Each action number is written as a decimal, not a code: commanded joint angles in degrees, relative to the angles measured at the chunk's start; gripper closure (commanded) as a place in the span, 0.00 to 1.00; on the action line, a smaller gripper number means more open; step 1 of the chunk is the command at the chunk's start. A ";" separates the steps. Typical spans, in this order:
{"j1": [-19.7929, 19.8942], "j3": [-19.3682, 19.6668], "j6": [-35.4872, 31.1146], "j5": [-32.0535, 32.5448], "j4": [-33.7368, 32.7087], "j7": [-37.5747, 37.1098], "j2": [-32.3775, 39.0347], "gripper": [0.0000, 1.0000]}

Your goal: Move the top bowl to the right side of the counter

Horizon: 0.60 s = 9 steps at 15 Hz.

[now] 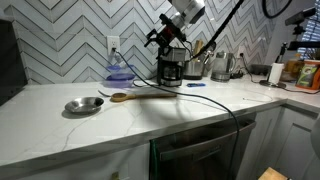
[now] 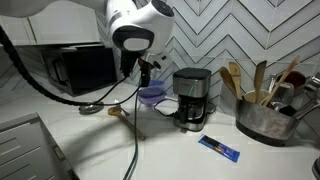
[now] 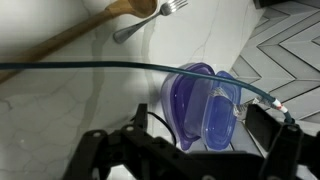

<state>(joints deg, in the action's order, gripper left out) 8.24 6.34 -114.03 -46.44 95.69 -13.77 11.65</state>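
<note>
Two stacked plastic bowls sit on the white marble-look counter (image 1: 200, 110) next to the coffee maker (image 1: 170, 70). The top bowl (image 3: 215, 118) is pale lavender-blue and nests tilted in a darker blue-purple bowl (image 3: 178, 95). The stack shows in both exterior views (image 1: 120, 73) (image 2: 152, 95). My gripper (image 3: 185, 145) is open and empty. It hangs in the air above the stack (image 2: 148, 68), not touching it, and also shows in an exterior view (image 1: 158, 38). Its two fingers frame the bowls in the wrist view.
A shiny metal bowl (image 1: 84, 105), a wooden spoon (image 1: 125, 96) and a fork (image 3: 150, 20) lie near the stack. A blue packet (image 2: 218, 148) lies in front of the coffee maker. A pot of utensils (image 2: 262, 118) and a black cable (image 2: 132, 130) are nearby.
</note>
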 commanded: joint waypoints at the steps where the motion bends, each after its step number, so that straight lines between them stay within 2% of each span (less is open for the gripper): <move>1: -0.35 -0.27 -1.98 -0.65 -1.33 -0.90 2.18 0.00; 5: -2.12 -1.25 -11.28 -0.29 -1.63 -2.95 5.46 0.00; 9: -3.21 -3.53 -17.86 -2.36 -3.57 -2.86 9.87 0.00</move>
<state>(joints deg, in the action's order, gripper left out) 5.62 4.10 -128.16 -46.60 94.79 -16.10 17.77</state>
